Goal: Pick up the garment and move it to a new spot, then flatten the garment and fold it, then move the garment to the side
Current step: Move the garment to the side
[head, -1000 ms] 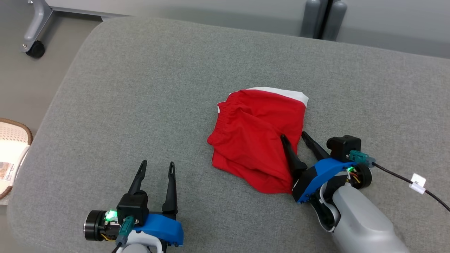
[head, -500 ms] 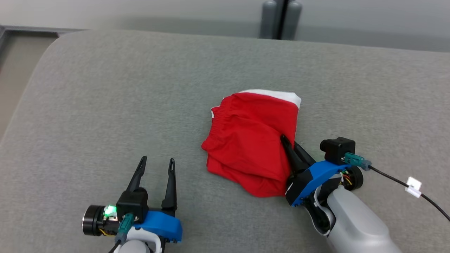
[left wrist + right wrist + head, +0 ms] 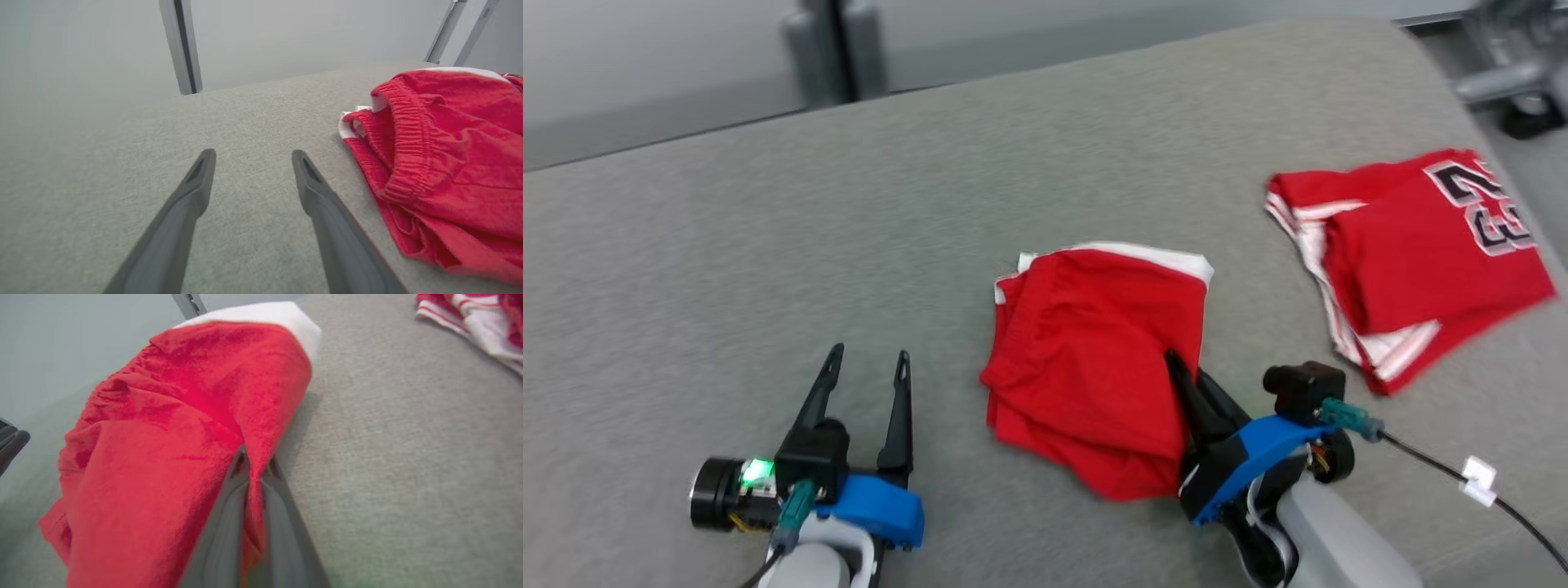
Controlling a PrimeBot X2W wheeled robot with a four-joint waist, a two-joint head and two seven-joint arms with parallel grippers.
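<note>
The garment (image 3: 1086,359) is a pair of red shorts with white trim, folded into a rough square on the grey cushioned surface (image 3: 849,245). My right gripper (image 3: 1186,371) is shut on the garment's right edge; in the right wrist view the red cloth (image 3: 184,437) is pinched between the two closed fingers (image 3: 229,506). My left gripper (image 3: 864,365) stands open to the left of the garment, nothing between its fingers. The left wrist view shows the garment's elastic waistband (image 3: 408,151) to the right of my left gripper (image 3: 251,157).
A second red garment with white stripes and black numerals (image 3: 1405,261) lies folded at the right, near the surface's edge. A grey post (image 3: 833,49) stands behind the far edge. A black cable (image 3: 1462,482) trails from my right wrist.
My right gripper closed on the garment's right edge. The head camera has swung to the right, bringing the second red garment into view. The left gripper has stayed open.
</note>
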